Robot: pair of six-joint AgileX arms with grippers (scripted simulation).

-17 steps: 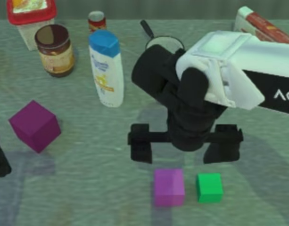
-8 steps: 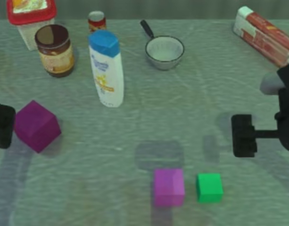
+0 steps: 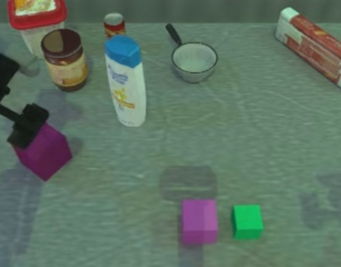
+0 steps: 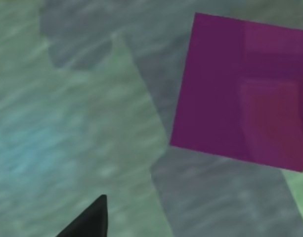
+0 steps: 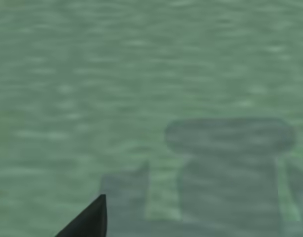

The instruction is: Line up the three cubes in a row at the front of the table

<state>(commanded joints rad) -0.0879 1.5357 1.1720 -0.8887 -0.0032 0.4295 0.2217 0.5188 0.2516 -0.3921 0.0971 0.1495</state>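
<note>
The large dark magenta-purple cube sits at the table's left, and it shows in the upper right of the left wrist view as a flat square. My left gripper hangs open at the left edge, one finger over the cube's far left corner; nothing is held. The light pinkish-purple cube and the small green cube stand side by side near the front, a small gap between them. My right arm is outside the top view; its wrist view shows one fingertip over bare cloth.
Along the back stand a red-lidded tub, a brown jar, a small can, a white bottle with a blue cap, a small pan and a red-and-white box.
My right arm has pulled away to the right and left the top view. My left gripper has come in from the left edge to above the large cube.
</note>
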